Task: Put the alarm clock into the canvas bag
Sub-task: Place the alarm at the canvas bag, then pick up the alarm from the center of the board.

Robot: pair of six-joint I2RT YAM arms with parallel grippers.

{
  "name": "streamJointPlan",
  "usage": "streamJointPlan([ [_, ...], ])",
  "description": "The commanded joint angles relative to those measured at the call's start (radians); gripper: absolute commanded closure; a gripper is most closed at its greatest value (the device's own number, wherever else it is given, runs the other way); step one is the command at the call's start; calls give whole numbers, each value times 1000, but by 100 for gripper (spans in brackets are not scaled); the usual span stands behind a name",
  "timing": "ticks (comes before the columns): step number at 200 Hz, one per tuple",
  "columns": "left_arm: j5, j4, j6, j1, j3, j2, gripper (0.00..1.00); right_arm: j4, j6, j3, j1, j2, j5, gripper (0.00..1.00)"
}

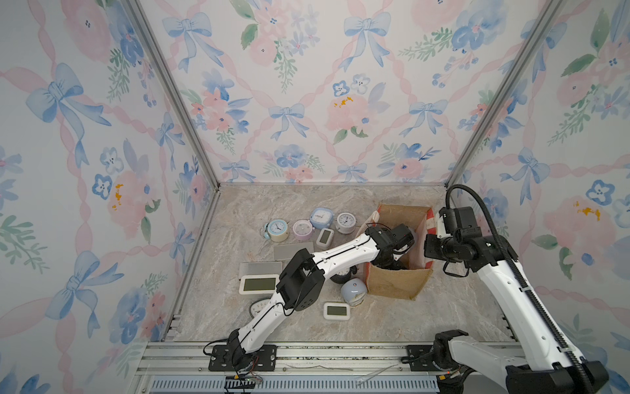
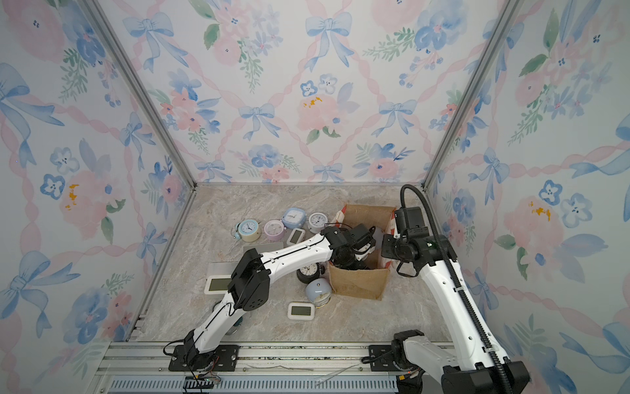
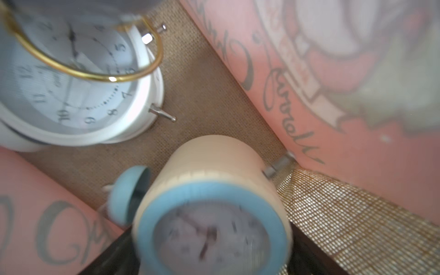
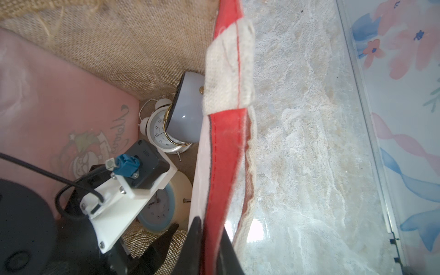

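Burlap and red cloth make the canvas bag (image 1: 395, 283), which stands open on the right part of the marble tabletop (image 1: 443, 307). My left arm reaches down into it. In the left wrist view the left claw (image 3: 210, 228) is spread wide, with a dark finger (image 3: 107, 257) at each side of the alarm clock (image 3: 207, 162), a cream one with a blue rim. This clock sits low inside the bag, near a corner, and it looks smeared. Also in the bag lie a white bell clock (image 4: 159, 133) and, leaning on it, a grey clock (image 4: 188, 112) with a gold ring. My right claw (image 4: 209, 238) is clamped on the red side edge of the bag. Outside, a black clock (image 2: 308, 271) and a pale blue clock (image 1: 354, 290) lie just beside the bag, on the side toward my left arm.
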Motion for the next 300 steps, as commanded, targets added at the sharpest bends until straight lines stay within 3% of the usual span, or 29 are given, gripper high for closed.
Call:
streamJointPlan([
  [1,-16,-29,17,2,40,-7,6,-20,-3,29,10,7,16,87],
  [49,-36,-26,-4,4,77,-49,3,-20,-3,30,10,5,15,87],
  [178,-153,-27,-30,34,107,-225,9,-14,-2,21,10,8,15,87],
  [245,-234,-26,-41,65,50,-367,10,-10,-2,23,11,11,14,87],
  [300,-286,-27,-54,129,-88,-497,10,-6,0,19,10,14,8,87],
])
